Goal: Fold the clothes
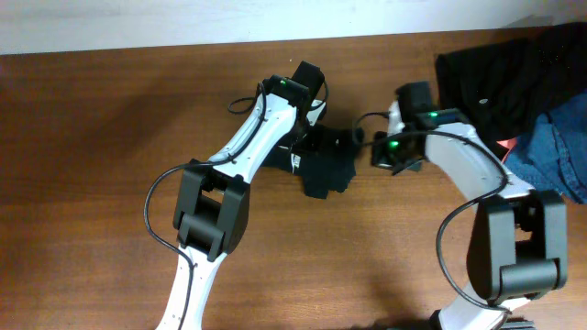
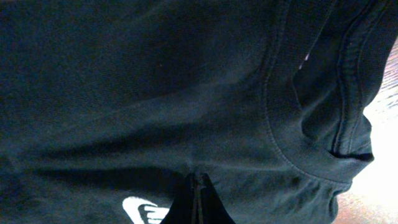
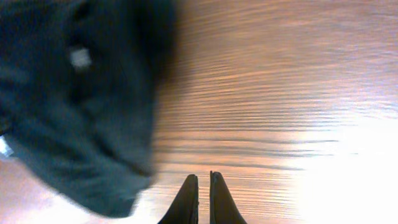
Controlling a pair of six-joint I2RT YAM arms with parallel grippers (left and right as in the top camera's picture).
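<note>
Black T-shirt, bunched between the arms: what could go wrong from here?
1. The left hand looks shut on a pinch of the black short-sleeved T-shirt near its collar; pulling may drag the crumpled bundle or slip off.
2. The right hand is shut over the bare brown wooden table, holding nothing, so the shirt may not get spread.
3. The pile of black and blue denim garments lies beside the right arm and could snag.
</note>
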